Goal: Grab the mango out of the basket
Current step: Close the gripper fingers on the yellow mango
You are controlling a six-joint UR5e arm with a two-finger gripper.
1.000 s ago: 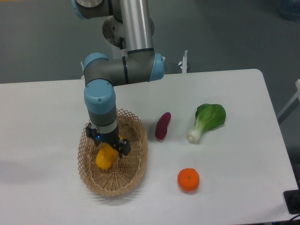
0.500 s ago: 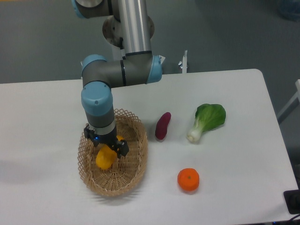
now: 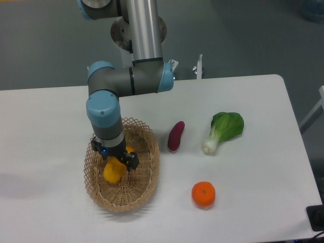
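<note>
One fruit matters to me here: the mango (image 3: 112,171), which lies inside the wicker basket (image 3: 144,191), toward its left half. My claw (image 3: 117,161) is down in the basket, directly on the upper end of the mango, and its dark fingers stand on both sides of the yellow skin. Whether they already press the fruit or only surround it, I cannot tell from this angle. I judge that I am at the grasping step. The next move calls for a firm closing, then a straight lift, so the smooth mango does not slip. The purple tuber (image 3: 175,136), the bok choy (image 3: 223,129) and the tangerine (image 3: 203,194) lie apart on the table (image 3: 45,121).
</note>
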